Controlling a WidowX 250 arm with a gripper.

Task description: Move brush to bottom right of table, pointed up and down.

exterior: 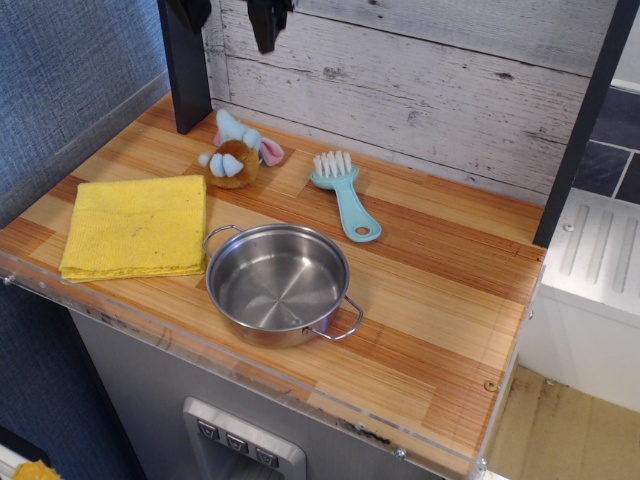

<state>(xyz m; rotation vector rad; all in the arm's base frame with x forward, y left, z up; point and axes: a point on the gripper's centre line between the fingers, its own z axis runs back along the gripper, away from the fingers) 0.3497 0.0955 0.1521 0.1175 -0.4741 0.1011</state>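
Turquoise plastic marks the brush [343,194], which lies flat on the wooden table [440,300] just behind and to the right of the steel pot [279,283], which we take as our landmark. Its white bristles face the plank wall [420,90] and its handle runs back toward the pot's right side, slightly slanted, the holed end nearest us. Nothing touches it; it sits free, so we judge the task not yet begun.

Our gripper [266,22] hangs high above the pot's far side, close to the wall, only its dark tip showing at the top edge. Its jaws stand wide apart, though the frame cuts them off. It holds nothing that we can see.

Left of the pot lies a folded yellow cloth [136,227], and behind the pot's left rim sits a small plush toy [235,157], near the brush but apart from it. The bare planks right of and in front of the pot look to us like the likely destination.
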